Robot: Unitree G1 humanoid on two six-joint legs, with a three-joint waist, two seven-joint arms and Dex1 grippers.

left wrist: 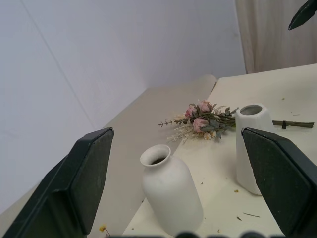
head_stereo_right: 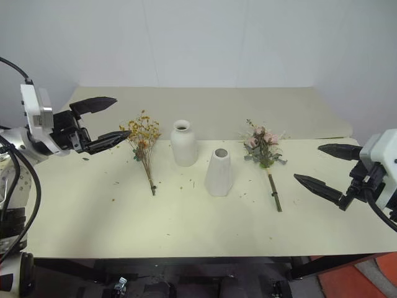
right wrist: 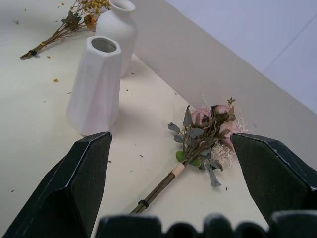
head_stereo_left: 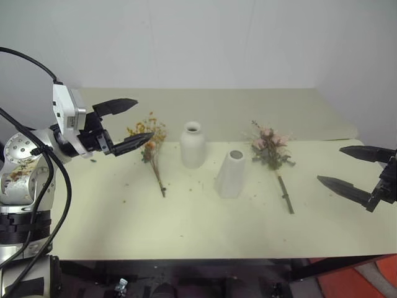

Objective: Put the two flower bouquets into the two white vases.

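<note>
White vases, the bottle vase [head_stereo_right: 183, 143] and cone vase [head_stereo_right: 219, 172], stand mid-frame between the flat-lying yellow bouquet [head_stereo_right: 144, 144] and pink bouquet [head_stereo_right: 263, 153], while left gripper [head_stereo_right: 102, 122] and right gripper [head_stereo_right: 327, 168] hover spread, empty.

Two bouquets [head_stereo_right: 144, 139] [head_stereo_right: 261, 149], two white vases [head_stereo_right: 183, 143] [head_stereo_right: 219, 172]

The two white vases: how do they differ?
Shape: the bottle vase has rounded shoulders and a narrow neck with a flared lip; the cone vase tapers straight up to a plain mouth. Place: the bottle vase stands farther back, nearer the yellow bouquet; the cone vase stands nearer the front, closer to the pink bouquet. Shared: both matte white, upright on the table, empty.
</note>
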